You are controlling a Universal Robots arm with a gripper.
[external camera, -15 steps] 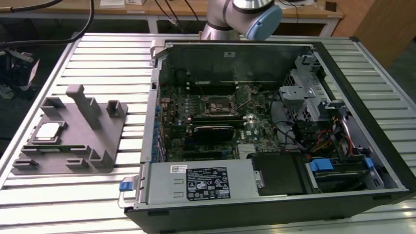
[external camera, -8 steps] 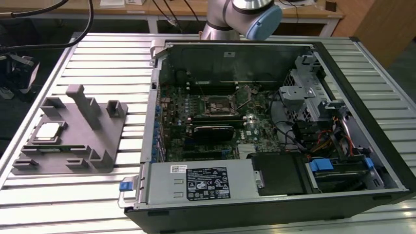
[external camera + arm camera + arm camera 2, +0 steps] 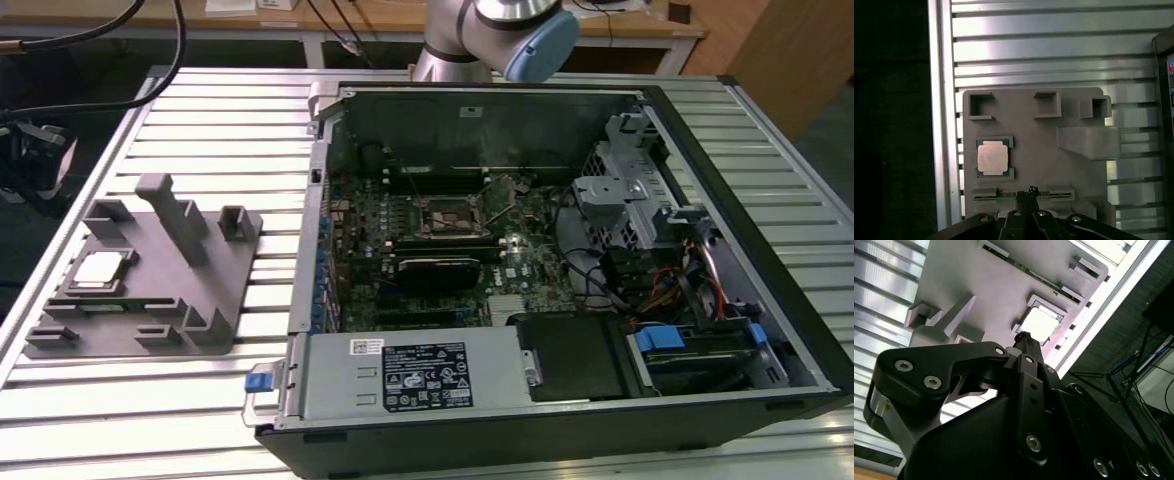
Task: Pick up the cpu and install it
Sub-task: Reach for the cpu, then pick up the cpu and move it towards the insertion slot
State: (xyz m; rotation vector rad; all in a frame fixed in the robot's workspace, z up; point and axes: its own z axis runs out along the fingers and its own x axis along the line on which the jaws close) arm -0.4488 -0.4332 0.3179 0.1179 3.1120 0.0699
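The cpu (image 3: 992, 157) lies flat in a recess of the grey fixture (image 3: 1044, 150) on the counter (image 3: 1054, 50). The jaws, pinched together and empty, hover near it.

Space directly over cpu (image 3: 992, 157) open; top face uncovered. Low lips (image 3: 995, 174) of grey fixture (image 3: 214, 290) touch two opposite cpu edges; the other two edges free. Tall post (image 3: 1088, 141) stands well apart from cpu, toward computer case (image 3: 316, 180). Low slotted rail (image 3: 1054, 194) near cpu.
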